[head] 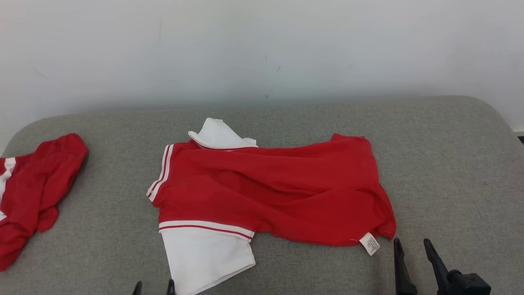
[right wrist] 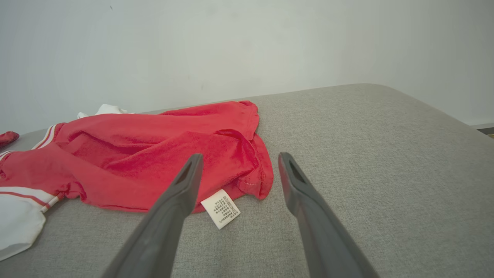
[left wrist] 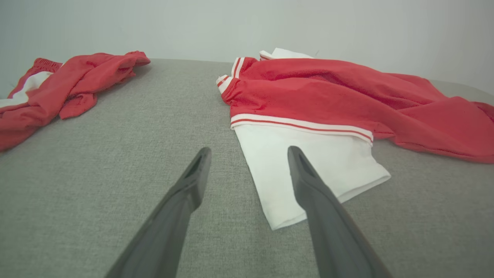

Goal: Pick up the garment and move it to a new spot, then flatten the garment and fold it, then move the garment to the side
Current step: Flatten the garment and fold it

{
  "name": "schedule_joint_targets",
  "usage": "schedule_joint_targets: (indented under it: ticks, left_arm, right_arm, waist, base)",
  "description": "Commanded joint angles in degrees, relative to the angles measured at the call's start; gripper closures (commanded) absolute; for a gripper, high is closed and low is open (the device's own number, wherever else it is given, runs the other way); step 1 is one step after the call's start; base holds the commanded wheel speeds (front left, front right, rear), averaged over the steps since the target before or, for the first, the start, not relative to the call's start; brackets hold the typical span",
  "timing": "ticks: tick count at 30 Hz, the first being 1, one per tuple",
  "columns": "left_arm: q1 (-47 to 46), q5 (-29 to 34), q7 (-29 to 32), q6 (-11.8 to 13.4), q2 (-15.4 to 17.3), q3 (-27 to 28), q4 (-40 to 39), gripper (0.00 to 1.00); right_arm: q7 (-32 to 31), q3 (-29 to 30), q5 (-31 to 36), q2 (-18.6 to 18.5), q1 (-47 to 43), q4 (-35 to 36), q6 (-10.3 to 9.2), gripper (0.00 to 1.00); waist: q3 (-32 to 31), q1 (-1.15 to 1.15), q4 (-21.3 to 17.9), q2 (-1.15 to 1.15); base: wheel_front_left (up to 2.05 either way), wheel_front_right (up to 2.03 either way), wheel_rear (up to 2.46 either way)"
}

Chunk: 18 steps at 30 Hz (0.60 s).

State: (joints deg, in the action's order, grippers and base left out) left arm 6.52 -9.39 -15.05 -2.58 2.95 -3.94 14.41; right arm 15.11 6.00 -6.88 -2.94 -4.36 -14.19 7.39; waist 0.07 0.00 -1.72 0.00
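Left pincer (head: 154, 287) stands wide and empty at 7 o'clock in the head view. One tip is at the edge of the garment's white panel, and whether it touches the panel cannot be told. At 5 o'clock the right pincer (head: 412, 243) is just as wide and holds nothing, with its tips near the garment's hem corner.

From 9 through 12 to 3 o'clock runs a plain pale wall (head: 262, 49) with a few faint marks. Below it a grey woven surface (head: 450, 172) with rounded far corners spans the lower half.

The garment (head: 278, 192), red with white striped trim, lies rumpled but mostly spread across the middle of the surface. Its white panel (head: 204, 254) reaches toward 7 o'clock, and a white flap (head: 217, 133) pokes out at 11 o'clock.

At 9 o'clock, well apart, a second red garment (head: 37, 192) lies bunched at the surface's edge.

A small white label (head: 369, 243) sticks out from the hem at the garment's 5 o'clock corner, just beside the right pincer.
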Motion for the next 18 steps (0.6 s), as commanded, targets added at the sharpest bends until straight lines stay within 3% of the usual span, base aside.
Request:
schedule_joint_targets:
  ticks: [1, 6, 18]
  left_arm:
    - [-0.82, 0.0, -0.19, -0.32, -0.1, -0.36, 1.01, 0.0]
    - [-3.55, -1.22, -0.1, -0.96, -0.06, -1.47, 8.51, 0.0]
    - [-13.35, -4.92, 7.51, 0.11, -0.07, -3.71, 21.21, 0.0]
  right_arm:
    - [-0.12, 0.31, 0.2, 0.12, 0.8, -0.37, 0.21, 0.0]
    - [-4.7, 1.09, 0.47, 0.13, 4.15, -2.86, 0.21, 0.0]
    - [-14.07, 1.23, 3.07, 0.13, 10.47, -7.27, 0.21, 0.0]
  waist:
    - [0.08, 0.0, -0.07, 0.0]
    - [0.47, 0.0, -0.37, 0.0]
    - [2.97, 0.0, -0.6, 0.0]
  base:
    - [0.0, 0.0, 0.0]
    - [0.0, 0.0, 0.0]
    - [0.0, 0.0, 0.0]
